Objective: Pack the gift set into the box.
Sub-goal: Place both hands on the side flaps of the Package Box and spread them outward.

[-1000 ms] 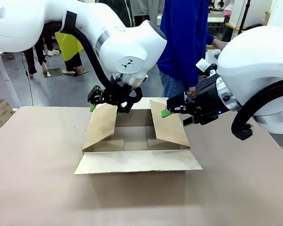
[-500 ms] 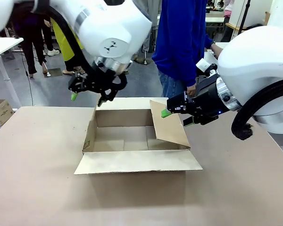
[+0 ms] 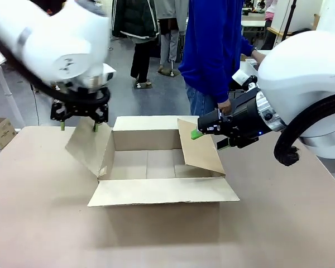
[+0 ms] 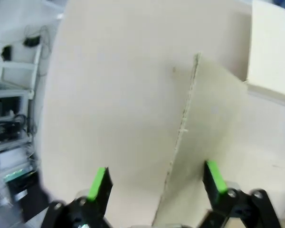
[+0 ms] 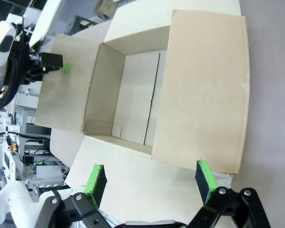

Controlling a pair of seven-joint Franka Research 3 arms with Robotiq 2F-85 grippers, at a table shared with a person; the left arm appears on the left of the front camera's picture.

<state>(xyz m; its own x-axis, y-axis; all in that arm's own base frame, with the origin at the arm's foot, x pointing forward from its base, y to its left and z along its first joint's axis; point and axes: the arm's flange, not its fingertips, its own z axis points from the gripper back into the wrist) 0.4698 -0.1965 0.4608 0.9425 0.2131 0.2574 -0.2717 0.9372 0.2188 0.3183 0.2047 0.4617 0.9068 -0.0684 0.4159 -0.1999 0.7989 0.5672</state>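
Near the far edge of the table (image 3: pixel 39 212), the box (image 3: pixel 148 139) is set with its left flap (image 3: pixel 88 146) straddled, not clamped, by the wide-spread left gripper (image 3: pixel 78 125) and its right flap (image 3: pixel 200 151) likewise by the right gripper (image 3: pixel 208 140), presumably so that the mouth is cleared for packing.

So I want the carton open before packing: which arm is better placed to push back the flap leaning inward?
Right. The right gripper sits open at the top of that inward-leaning flap of the brown cardboard carton; the left gripper straddles the opposite outward-splayed flap.
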